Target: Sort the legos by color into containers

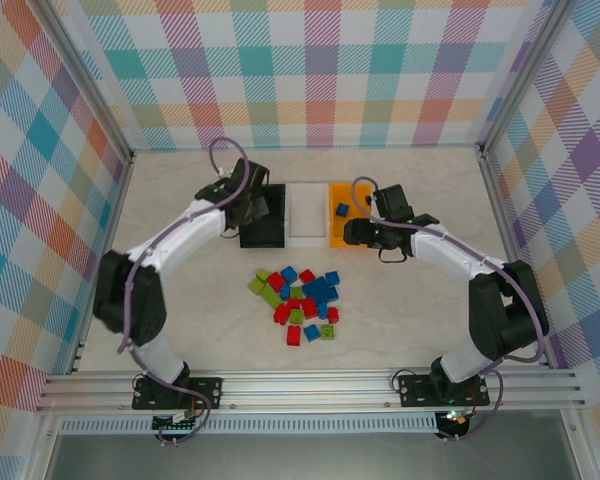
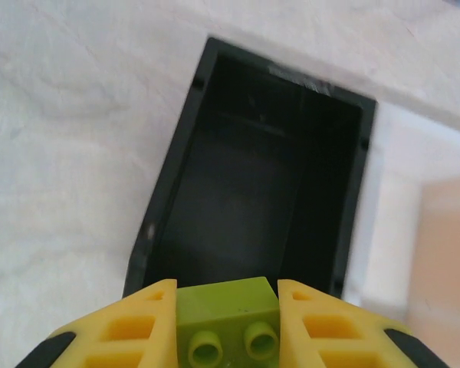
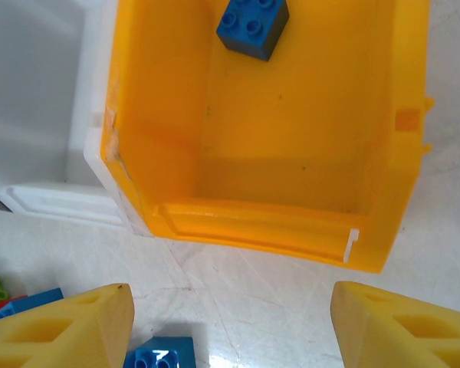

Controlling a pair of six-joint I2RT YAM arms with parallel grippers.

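The left hand (image 2: 227,290) is clenching a lime green lego (image 2: 228,326) between its two yellow fingers (image 2: 138,330), with the studs facing the wrist camera. In the left wrist view, this hand is hanging at the 6 o'clock end of the black bin (image 2: 167,192).

The right hand (image 3: 230,299) is standing released, with its jaws wide apart and nothing between them, at 6 o'clock of the orange bin (image 3: 253,226). One blue lego (image 3: 253,27) is lying inside that bin near its 9 o'clock wall. A second blue lego (image 3: 162,354) is lying on the bench (image 1: 410,320) close under this hand.

In the top view, the white bin (image 1: 303,215) is sitting between the other two, with black at 9 o'clock and orange at 3 o'clock. The loose legos (image 1: 300,298), red, blue and lime green, are lying clustered at 6 o'clock of the bins.
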